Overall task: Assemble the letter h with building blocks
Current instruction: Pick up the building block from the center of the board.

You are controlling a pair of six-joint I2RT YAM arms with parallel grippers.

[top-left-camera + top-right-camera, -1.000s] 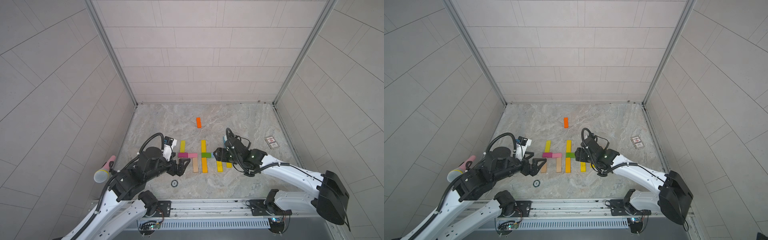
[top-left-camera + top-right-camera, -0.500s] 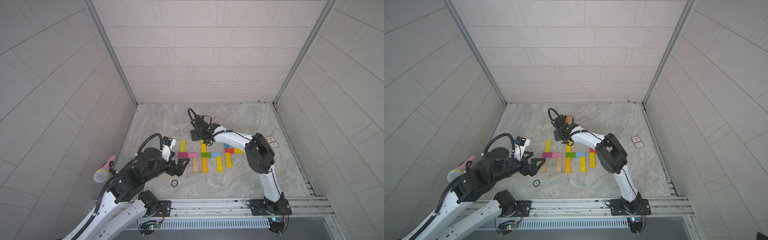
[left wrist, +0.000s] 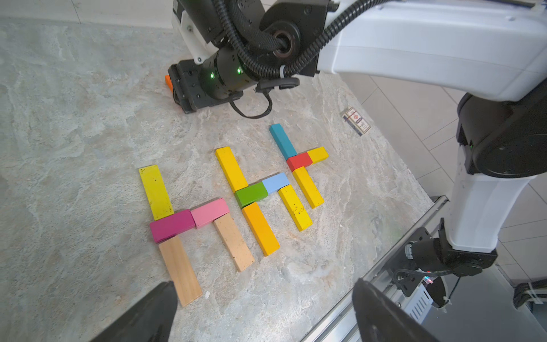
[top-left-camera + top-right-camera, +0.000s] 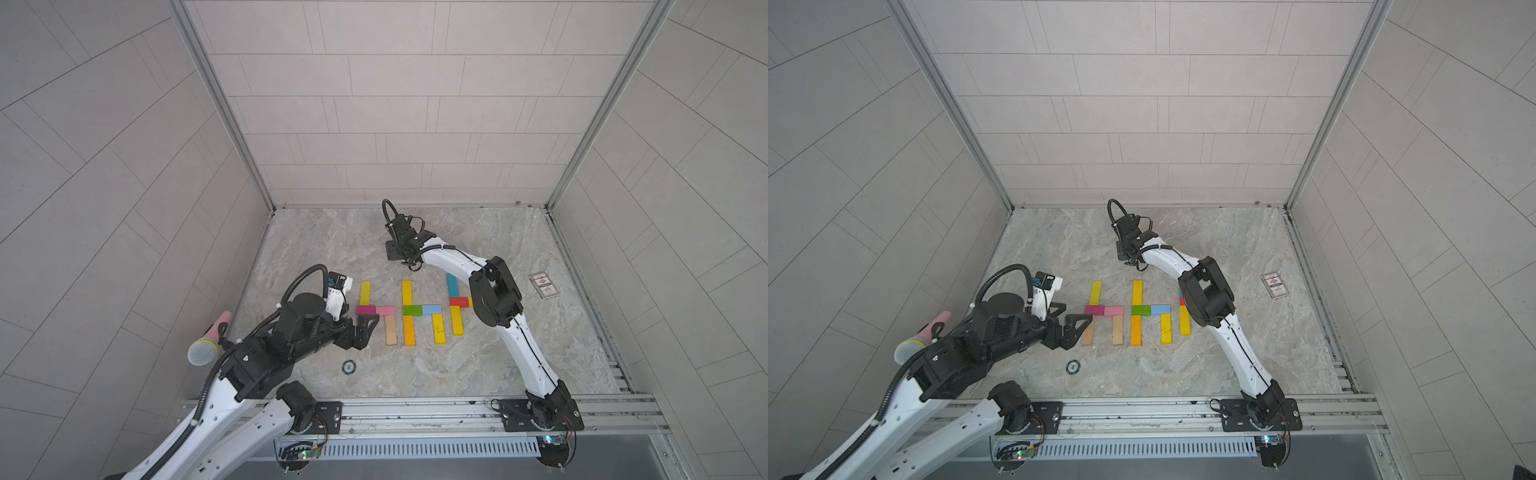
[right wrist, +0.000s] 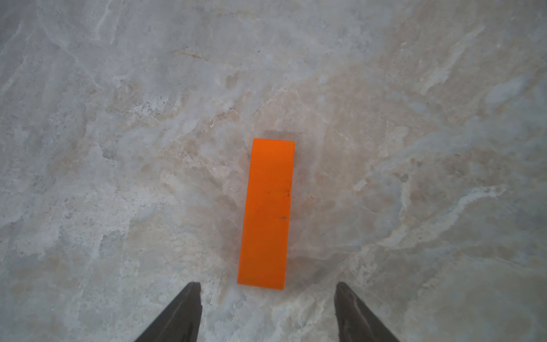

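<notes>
The left gripper [image 3: 263, 282], jaws spread wide, hovers beside the plain wooden bar [image 3: 180, 271] of the coloured flat building blocks [image 4: 409, 309] forming h-shapes in the middle of the grey marbled worktop [image 4: 457, 374]. Near the far edge, the right gripper [image 5: 267, 284] hangs spread over a short orange wooden block [image 5: 266, 213], clear of it.

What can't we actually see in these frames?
- Orange block: hidden under the right arm in both top views.
- Teal block, red block: mostly behind that arm's elbow in a top view.
- Card: print too small everywhere.
- Left fingers: cut off by the left wrist view's edge.
</notes>
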